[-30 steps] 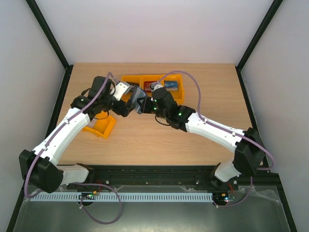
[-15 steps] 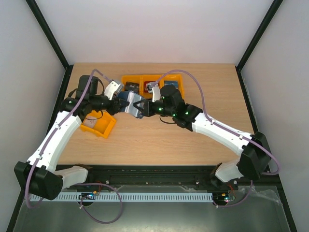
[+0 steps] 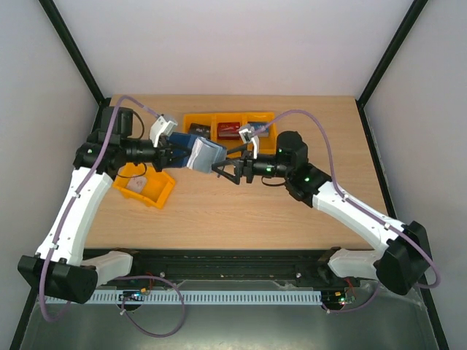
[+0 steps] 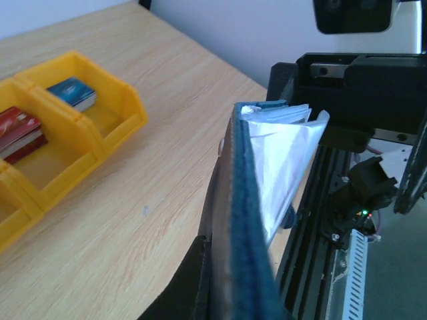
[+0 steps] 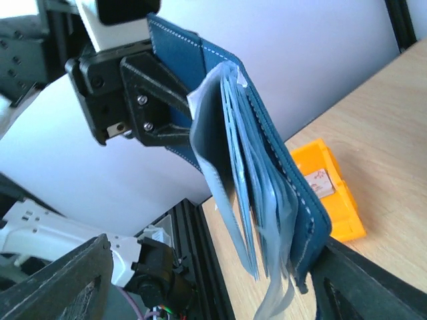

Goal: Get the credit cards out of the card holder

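Note:
The card holder (image 3: 203,154), navy with pale clear sleeves, hangs above the table between the two arms. My left gripper (image 3: 175,154) is shut on its left end. In the left wrist view the card holder (image 4: 248,200) runs edge-on out of the jaws, its sleeves (image 4: 283,150) fanned to the right. My right gripper (image 3: 230,168) stands open just right of the holder. Its dark fingers (image 5: 63,283) frame the hanging card holder (image 5: 280,183) without touching. One of the credit cards (image 3: 136,186), white with red marks, lies in an orange bin (image 3: 157,193).
A row of orange bins (image 3: 219,118) stands at the back middle, holding red (image 3: 229,129), blue (image 3: 257,128) and dark (image 3: 198,130) items. The single orange bin lies front left, under my left arm. Black frame rails run along the table's sides.
My left gripper has shut on the card holder and my right gripper has let go and drawn back to the right. The left arm has moved up.

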Controlling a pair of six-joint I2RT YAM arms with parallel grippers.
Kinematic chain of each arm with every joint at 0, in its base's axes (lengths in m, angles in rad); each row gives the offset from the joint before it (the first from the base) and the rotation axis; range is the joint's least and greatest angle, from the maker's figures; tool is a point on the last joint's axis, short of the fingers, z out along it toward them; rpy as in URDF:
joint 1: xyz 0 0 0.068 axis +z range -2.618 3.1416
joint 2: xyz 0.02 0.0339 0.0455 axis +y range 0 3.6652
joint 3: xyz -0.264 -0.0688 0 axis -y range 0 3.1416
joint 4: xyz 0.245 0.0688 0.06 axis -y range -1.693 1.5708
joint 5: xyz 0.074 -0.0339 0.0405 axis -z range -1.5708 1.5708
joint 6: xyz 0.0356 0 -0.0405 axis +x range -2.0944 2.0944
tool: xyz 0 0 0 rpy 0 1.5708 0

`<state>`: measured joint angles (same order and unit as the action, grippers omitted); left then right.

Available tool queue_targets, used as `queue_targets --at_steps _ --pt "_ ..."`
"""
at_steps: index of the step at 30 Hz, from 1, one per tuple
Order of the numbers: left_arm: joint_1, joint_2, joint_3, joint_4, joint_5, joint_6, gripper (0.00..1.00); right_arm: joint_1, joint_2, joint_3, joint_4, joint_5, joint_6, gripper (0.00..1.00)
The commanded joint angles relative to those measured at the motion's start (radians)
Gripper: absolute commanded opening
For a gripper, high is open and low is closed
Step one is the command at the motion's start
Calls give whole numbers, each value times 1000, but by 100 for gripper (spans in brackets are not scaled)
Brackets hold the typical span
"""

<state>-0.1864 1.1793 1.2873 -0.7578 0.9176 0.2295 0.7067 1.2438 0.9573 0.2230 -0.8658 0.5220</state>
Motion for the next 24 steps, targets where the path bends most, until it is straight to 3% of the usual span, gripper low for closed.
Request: queue_targets --at_steps 1,13,20,24 --pt "1 -22 42 -45 123 18 2 -1 -60 25 -66 -43 -170 80" --pt "4 -38 105 -147 194 109 2 -55 -76 26 -178 42 -277 72" --pt "4 -40 71 -110 196 75 2 -45 -29 23 -34 -49 -162 68" --pt "4 -37 36 -72 202 36 2 4 -25 24 -5 44 -158 68"
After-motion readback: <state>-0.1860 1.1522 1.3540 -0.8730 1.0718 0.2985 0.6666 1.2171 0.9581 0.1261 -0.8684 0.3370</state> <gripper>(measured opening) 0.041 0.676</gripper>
